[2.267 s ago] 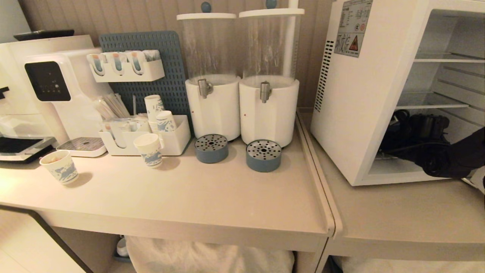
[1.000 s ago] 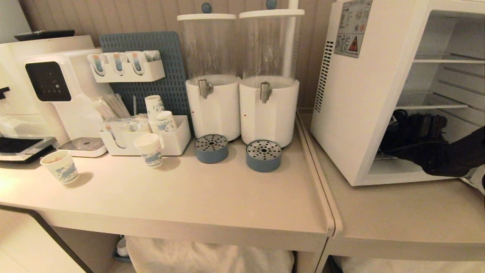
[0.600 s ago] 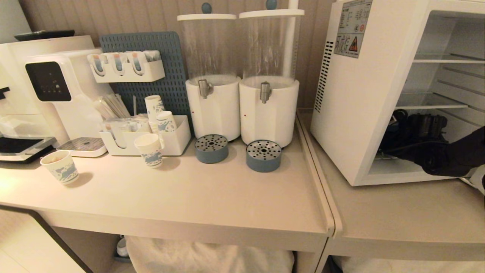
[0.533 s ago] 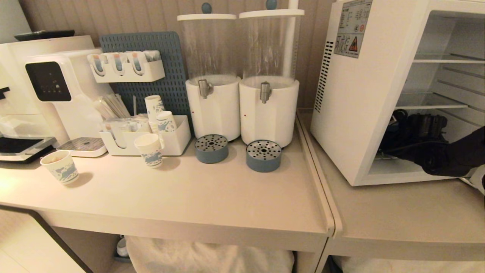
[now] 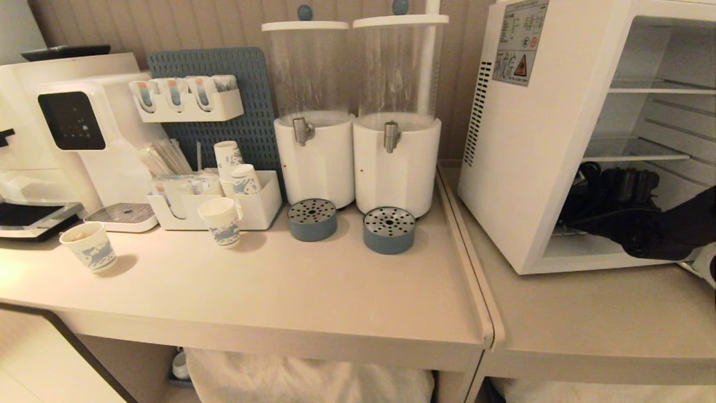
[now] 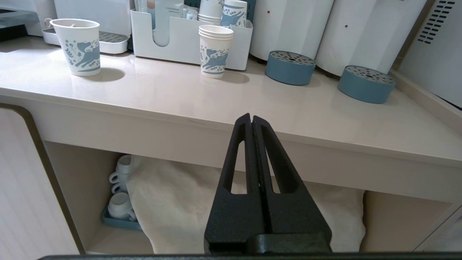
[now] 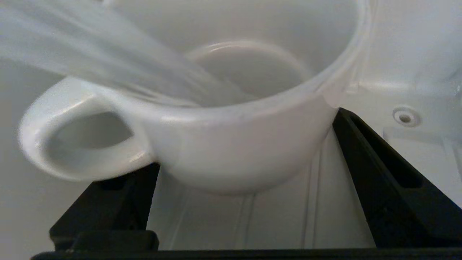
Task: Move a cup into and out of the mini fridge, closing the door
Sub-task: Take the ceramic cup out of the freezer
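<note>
One cup [image 7: 231, 144] upright, handle sideways, between wide-open right end effector [image 7: 245, 180] fingers, ungripped.

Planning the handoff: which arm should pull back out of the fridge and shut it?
Right. The right gripper is open around the cup inside the fridge; the left gripper sits shut below the counter.

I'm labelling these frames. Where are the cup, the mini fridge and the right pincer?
cup [image 7: 231, 151]: right wrist view, on its rounded outer wall.
mini fridge [image 5: 531, 162]: head view, on its white side panel.
right pincer [image 7: 245, 159]: right wrist view, midway between its spread fingertips, either side of the cup.
</note>
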Motion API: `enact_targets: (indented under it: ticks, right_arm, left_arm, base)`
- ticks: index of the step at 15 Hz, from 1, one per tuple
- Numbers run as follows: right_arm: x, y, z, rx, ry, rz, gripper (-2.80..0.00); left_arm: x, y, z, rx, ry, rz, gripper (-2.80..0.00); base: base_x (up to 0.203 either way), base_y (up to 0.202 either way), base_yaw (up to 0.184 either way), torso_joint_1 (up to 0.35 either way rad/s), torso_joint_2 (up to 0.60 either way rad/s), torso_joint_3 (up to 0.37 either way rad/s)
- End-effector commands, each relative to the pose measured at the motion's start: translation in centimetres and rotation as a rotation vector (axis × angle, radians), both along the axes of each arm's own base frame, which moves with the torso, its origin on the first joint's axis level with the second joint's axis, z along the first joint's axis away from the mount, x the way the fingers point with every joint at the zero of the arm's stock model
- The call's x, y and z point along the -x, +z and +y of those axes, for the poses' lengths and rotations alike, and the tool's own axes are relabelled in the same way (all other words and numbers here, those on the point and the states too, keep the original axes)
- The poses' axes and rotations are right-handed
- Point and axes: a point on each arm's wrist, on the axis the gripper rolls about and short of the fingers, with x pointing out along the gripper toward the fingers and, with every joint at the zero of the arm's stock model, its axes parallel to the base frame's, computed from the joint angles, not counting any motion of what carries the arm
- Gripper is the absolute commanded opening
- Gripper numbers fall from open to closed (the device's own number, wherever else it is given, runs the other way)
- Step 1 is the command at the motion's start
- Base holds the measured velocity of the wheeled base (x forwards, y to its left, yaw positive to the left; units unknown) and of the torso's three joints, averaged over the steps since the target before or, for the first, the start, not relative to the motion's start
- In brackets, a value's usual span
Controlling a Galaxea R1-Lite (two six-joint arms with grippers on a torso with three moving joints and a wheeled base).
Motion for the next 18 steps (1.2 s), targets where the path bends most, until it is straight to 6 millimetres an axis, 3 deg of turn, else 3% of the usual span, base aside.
enact_targets:
  ticks: [1, 7, 18]
  right_arm:
    - [-0.5, 0.3, 0.1, 0.005, 0.008, -0.024, 0.00]
    - [-1.2, 1.2, 0.0, 0.014, -0.006, -0.047, 0.00]
    - [-0.1, -0.4, 0.0, 0.005, -0.003, 0.008, 0.00]
  left_arm:
    - [-0.3, -1.1, 0.0, 0.001, 0.000, 0.034, -2.80]
    - [-0.3, -1.1, 0.0, 0.001, 0.000, 0.034, -2.80]
    - [-0.3, -1.1, 0.0, 0.001, 0.000, 0.034, -2.80]
  base:
    - [0.000, 0.000, 0.000, 0.000, 0.00, 0.000]
    - [0.000, 0.000, 0.000, 0.000, 0.00, 0.000]
    - [0.000, 0.000, 0.000, 0.000, 0.00, 0.000]
